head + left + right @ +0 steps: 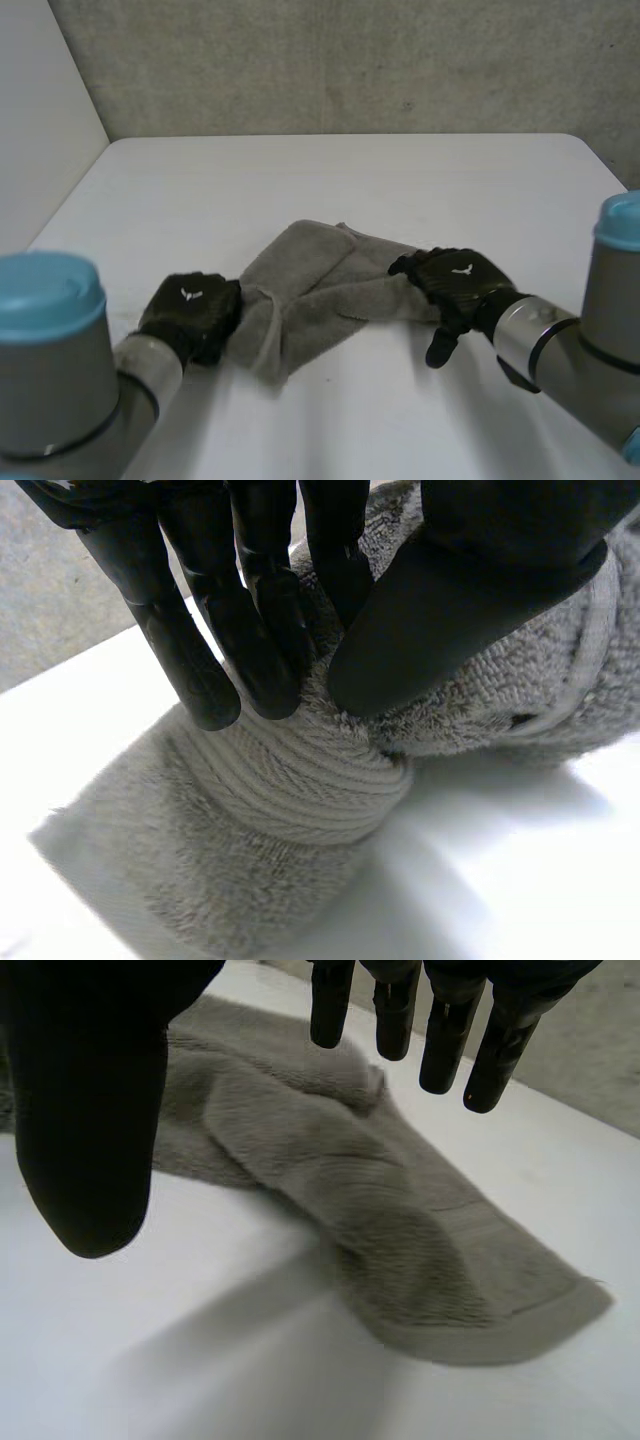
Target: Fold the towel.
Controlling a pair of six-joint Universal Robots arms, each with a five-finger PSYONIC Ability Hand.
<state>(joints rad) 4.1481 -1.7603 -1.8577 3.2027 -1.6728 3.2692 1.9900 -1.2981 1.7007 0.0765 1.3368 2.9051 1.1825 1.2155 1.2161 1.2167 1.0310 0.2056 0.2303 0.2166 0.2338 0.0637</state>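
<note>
The fold is under way, not finished: one grey towel (320, 285) lies rumpled on the white table (350, 170) between the two hands, with one flap already turned over onto the rest; the left hand (190, 312) is at one end of the cloth, and in its wrist view its fingers (250, 640) and thumb (450, 610) are pinched together on a bunched ridge of towel; the right hand (455, 278) is at the opposite end, its fingers (395, 1010) straight and spread away from the thumb (90, 1110), poised over the cloth and gripping nothing. Next, I judge, the right hand must close on the edge below its fingertips, so both ends can be carried together and laid flat; the bunching under the left hand may need smoothing afterwards. Count: one towel; two hands; one table.
</note>
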